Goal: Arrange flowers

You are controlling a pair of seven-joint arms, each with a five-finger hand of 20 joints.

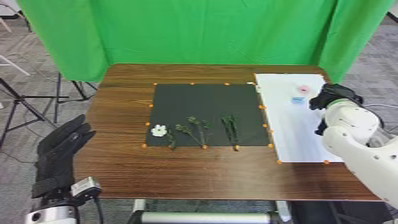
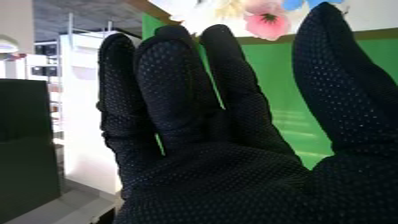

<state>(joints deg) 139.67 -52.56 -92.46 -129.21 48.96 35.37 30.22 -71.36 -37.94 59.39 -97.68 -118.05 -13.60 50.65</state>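
In the head view my right hand [image 1: 336, 95] is over the right edge of the white sheet, beside a small blue flower with a pink flower [image 1: 304, 89] above it. In the right wrist view my right hand [image 2: 209, 170] has straight, spread fingers and holds nothing; a pink flower [image 2: 267, 24] and pale petals [image 2: 226, 9] show beyond its fingertips. On the black mat lie a white flower [image 1: 159, 130] and several green stems [image 1: 231, 131]. My left hand [image 1: 62, 150] is at the table's left edge with fingers extended, holding nothing.
The black mat [image 1: 200, 100] lies mid-table, edged with orange markers. Right of it lies the white sheet [image 1: 298, 142]. Brown wood [image 1: 204, 175] borders both at the front. A green curtain [image 1: 204, 35] hangs behind the table, and a black tripod [image 1: 37, 97] stands to the left.
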